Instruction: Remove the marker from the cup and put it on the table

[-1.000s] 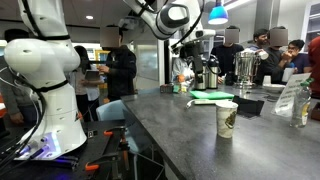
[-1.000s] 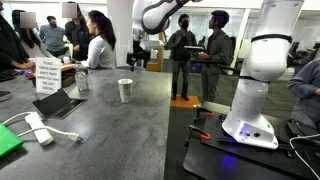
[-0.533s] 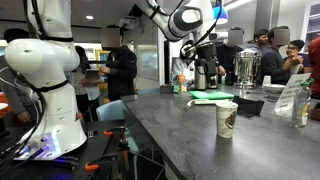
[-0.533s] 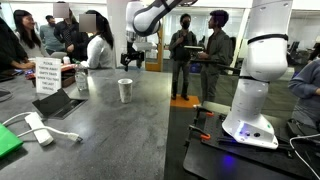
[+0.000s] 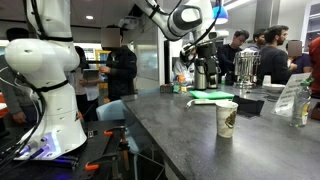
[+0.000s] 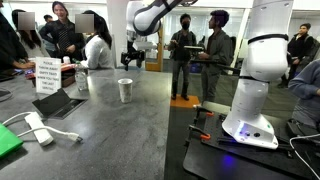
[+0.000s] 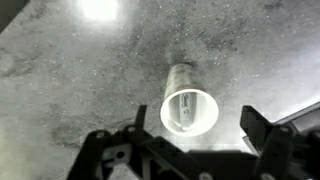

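The white paper cup (image 5: 227, 118) with a dark pattern stands upright on the dark grey table (image 5: 180, 130); it also shows in an exterior view (image 6: 125, 90). In the wrist view I look straight down into the cup (image 7: 189, 108), and the pale marker (image 7: 186, 104) leans inside it. My gripper (image 7: 180, 140) hangs high above the cup, open and empty, with its fingers on either side of the cup's rim in the picture. It shows in both exterior views (image 5: 200, 55) (image 6: 131, 60).
Steel coffee urns (image 5: 245, 66) and a green tray (image 5: 212, 96) stand at the table's far end. A sign card (image 6: 47, 75), a dark tablet (image 6: 58, 103) and a white cable adapter (image 6: 38, 128) lie nearby. People stand behind the table.
The arm has moved only a little sideways over the table. The cup has not moved.
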Controlling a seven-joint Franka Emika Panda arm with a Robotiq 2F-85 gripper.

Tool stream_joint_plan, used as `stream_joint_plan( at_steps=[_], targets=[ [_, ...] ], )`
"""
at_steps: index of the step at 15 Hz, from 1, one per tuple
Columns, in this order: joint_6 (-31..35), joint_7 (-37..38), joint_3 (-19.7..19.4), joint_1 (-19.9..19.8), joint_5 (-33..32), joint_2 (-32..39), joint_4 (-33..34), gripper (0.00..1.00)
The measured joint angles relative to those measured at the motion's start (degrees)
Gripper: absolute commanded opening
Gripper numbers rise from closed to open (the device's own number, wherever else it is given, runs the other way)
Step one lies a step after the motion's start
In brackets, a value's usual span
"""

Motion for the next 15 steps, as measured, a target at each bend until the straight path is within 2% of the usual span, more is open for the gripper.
stream_joint_plan(
  at_steps=[4, 6, 9, 15],
  targets=[
    [0.02, 0.21, -1.53, 0.52, 0.13, 1.66, 1.16, 1.00],
    [0.02, 0.21, -2.04, 0.67, 0.56, 3.30, 2.36, 0.79],
    [0.10, 0.17, -2.25, 0.70, 1.48, 6.22, 5.07, 0.65],
    [0.28, 0.16, -2.99, 0.75, 3.98, 12.04, 10.82, 0.70]
  ],
)
